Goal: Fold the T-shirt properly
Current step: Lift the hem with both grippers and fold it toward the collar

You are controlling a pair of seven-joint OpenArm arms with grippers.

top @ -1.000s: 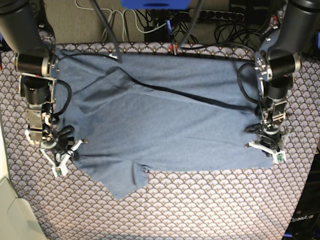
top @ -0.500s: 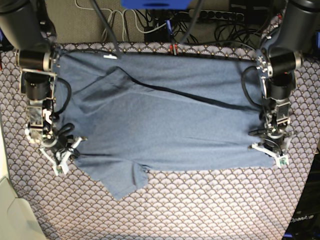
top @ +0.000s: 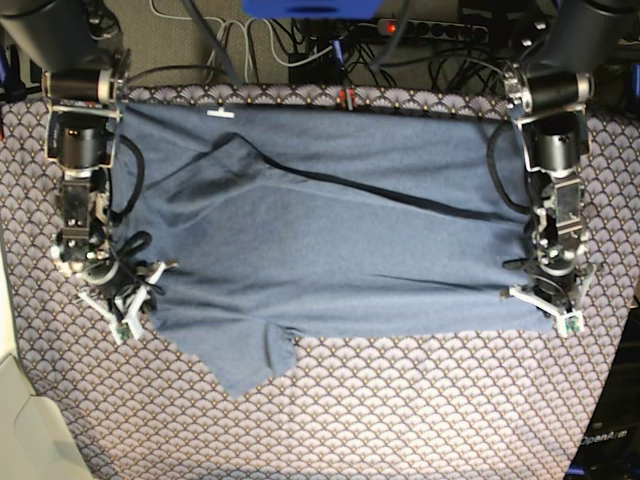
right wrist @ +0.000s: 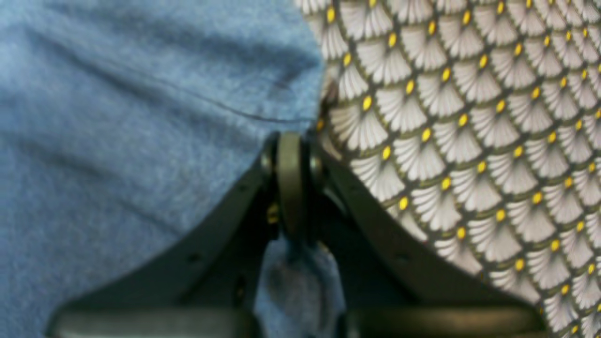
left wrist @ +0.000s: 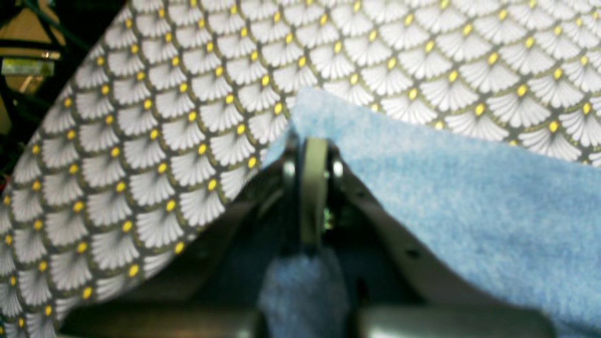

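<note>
From the base view you get the whole layout: the slate-blue heathered cotton T-shirt [top: 330,250] lies spread flat across the bench [top: 420,420], which is covered in a grey scallop-patterned tablecloth with yellow dots [top: 400,410]. One short sleeve [top: 240,355] sticks out at the near edge, and a dark diagonal fold line crosses the shirt's upper half. No lettering shows on the side facing up.

What the base view cannot tell you, the wrist views do. In the left wrist view the left end effector [left wrist: 312,155] has its jaws closed together on a corner of the blue cloth [left wrist: 422,197] — fabric bunches up between the fingers near the camera, and the corner rises to a small peak at the tips. The right wrist view shows the same for the right end effector [right wrist: 291,150]: jaws pressed together at the shirt's edge [right wrist: 141,141], a tuft of blue held behind them.

Both arms reach down steeply from the far side of the bench. Your left end effector [top: 545,300] sits at the shirt's near corner on the picture's right; your right end effector [top: 125,300] sits at the near edge on the picture's left, beside the sleeve.

Beyond the far edge of the bench — cables and a power strip [top: 420,30].
</note>
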